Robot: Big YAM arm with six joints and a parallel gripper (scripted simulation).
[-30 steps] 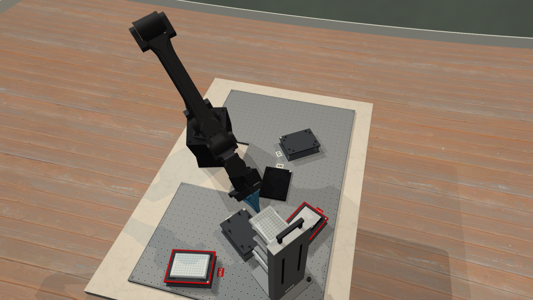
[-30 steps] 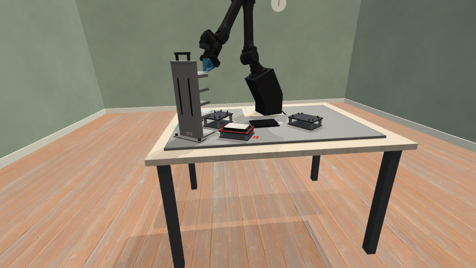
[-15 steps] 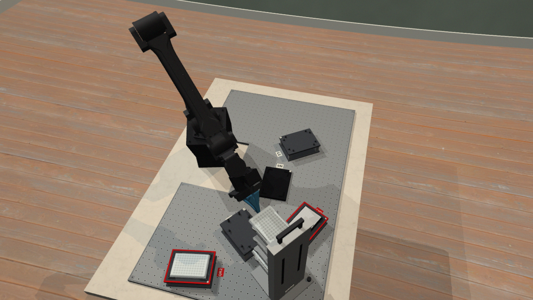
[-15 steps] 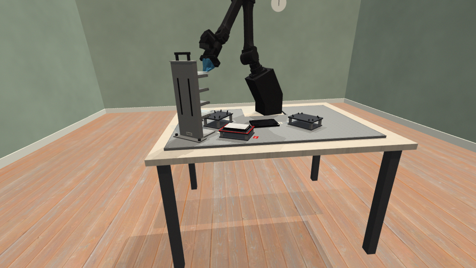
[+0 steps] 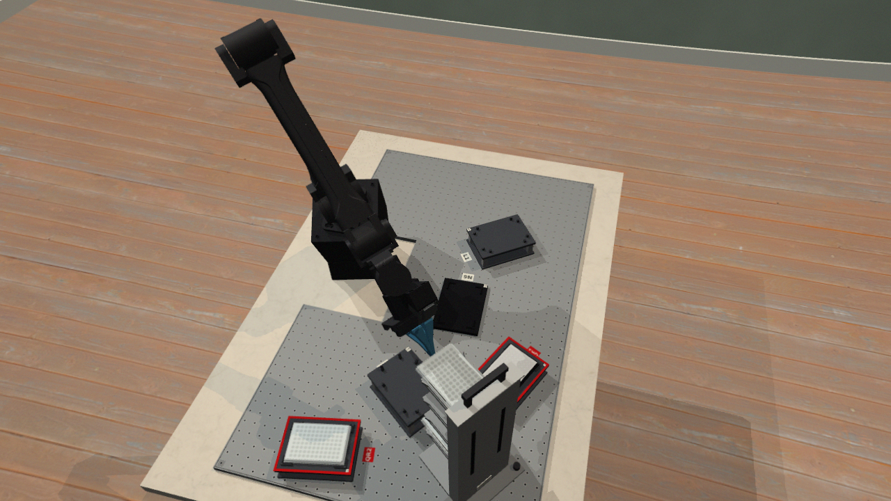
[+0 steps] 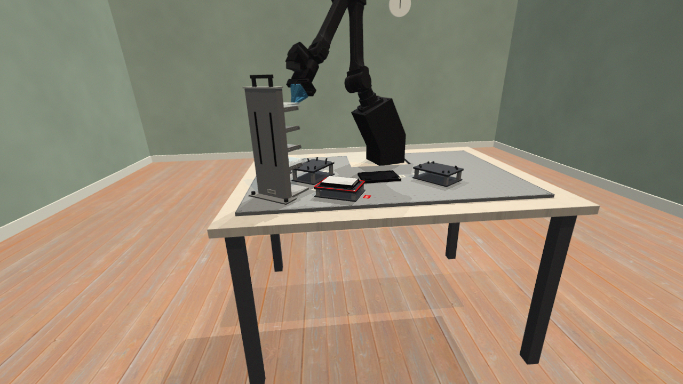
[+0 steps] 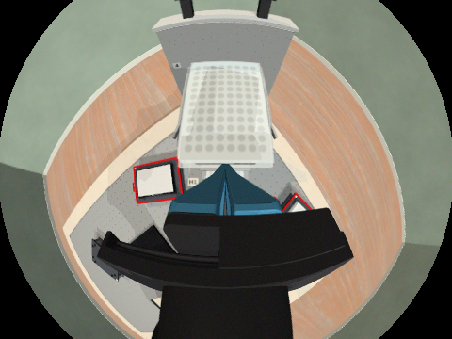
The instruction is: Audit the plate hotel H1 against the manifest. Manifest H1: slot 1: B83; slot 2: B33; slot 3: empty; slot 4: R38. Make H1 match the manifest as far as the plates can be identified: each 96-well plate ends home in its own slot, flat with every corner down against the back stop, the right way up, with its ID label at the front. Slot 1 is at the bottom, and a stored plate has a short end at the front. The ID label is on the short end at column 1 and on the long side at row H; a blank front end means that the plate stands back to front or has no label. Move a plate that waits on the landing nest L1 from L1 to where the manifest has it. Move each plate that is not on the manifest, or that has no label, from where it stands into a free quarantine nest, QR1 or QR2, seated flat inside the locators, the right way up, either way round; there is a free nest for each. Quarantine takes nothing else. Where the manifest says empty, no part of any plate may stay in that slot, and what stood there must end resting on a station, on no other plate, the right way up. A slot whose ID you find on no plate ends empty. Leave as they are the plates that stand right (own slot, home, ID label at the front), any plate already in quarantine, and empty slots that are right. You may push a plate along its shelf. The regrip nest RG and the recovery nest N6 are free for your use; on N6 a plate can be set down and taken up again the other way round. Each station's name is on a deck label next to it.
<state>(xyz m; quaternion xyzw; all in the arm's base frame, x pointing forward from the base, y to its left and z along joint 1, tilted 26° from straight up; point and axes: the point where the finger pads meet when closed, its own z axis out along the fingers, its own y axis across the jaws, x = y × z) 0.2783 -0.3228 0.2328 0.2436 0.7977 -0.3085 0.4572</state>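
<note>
The plate hotel H1 (image 5: 486,429) (image 6: 263,143) (image 7: 226,38) is a grey tower with a black handle at the front right of the deck. A clear 96-well plate (image 5: 447,371) (image 6: 290,103) (image 7: 226,113) lies on its top shelf, right way up, with a short end facing me. My gripper (image 5: 429,348) (image 6: 298,97) (image 7: 225,169) has blue fingers and is shut and empty. Its tips are at the middle of that plate's front end. The edges of plates on lower shelves (image 5: 436,424) show under it; I cannot read any labels.
Two red-framed quarantine nests each hold a plate: one at the front left (image 5: 313,443) (image 7: 156,180) and one beside the hotel (image 5: 520,360) (image 6: 340,182). The dark regrip nest (image 5: 398,389) (image 6: 312,167), flat N6 (image 5: 461,305) (image 6: 378,175) and L1 (image 5: 501,239) (image 6: 437,170) hold nothing.
</note>
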